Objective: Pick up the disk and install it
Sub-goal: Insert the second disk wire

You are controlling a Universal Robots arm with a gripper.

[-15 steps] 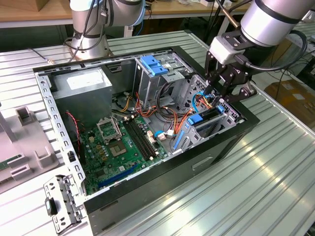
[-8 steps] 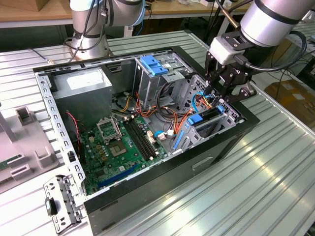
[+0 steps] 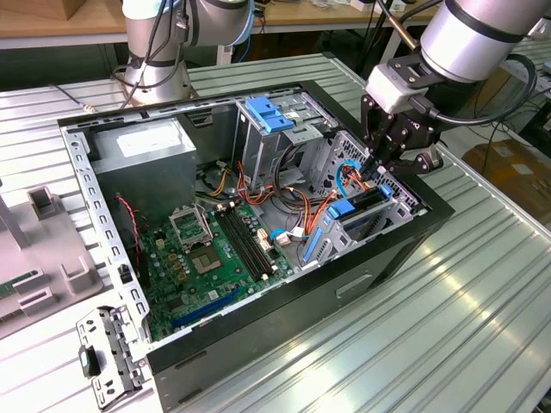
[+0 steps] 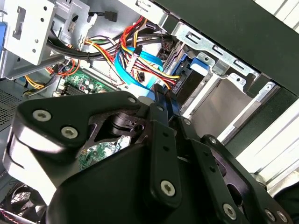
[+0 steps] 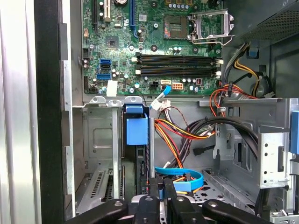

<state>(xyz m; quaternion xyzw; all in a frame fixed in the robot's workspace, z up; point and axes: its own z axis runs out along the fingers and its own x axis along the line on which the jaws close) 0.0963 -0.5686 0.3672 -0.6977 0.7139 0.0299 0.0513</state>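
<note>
I see the pincer (image 3: 379, 168) down in the open case (image 3: 284, 331) at about 3 o'clock in the exterior view, pressed together on the edge of the disk (image 3: 360, 206). Disk stands on edge in the lower drive bay (image 5: 100, 140), blue carrier end (image 5: 137, 125) facing the motherboard (image 3: 211, 258).

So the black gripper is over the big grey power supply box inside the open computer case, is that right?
Not quite: the exterior view shows the black gripper over the silver disk in its bright blue carrier, set on edge in the metal drive cage; the grey power supply box sits across the case.
</note>
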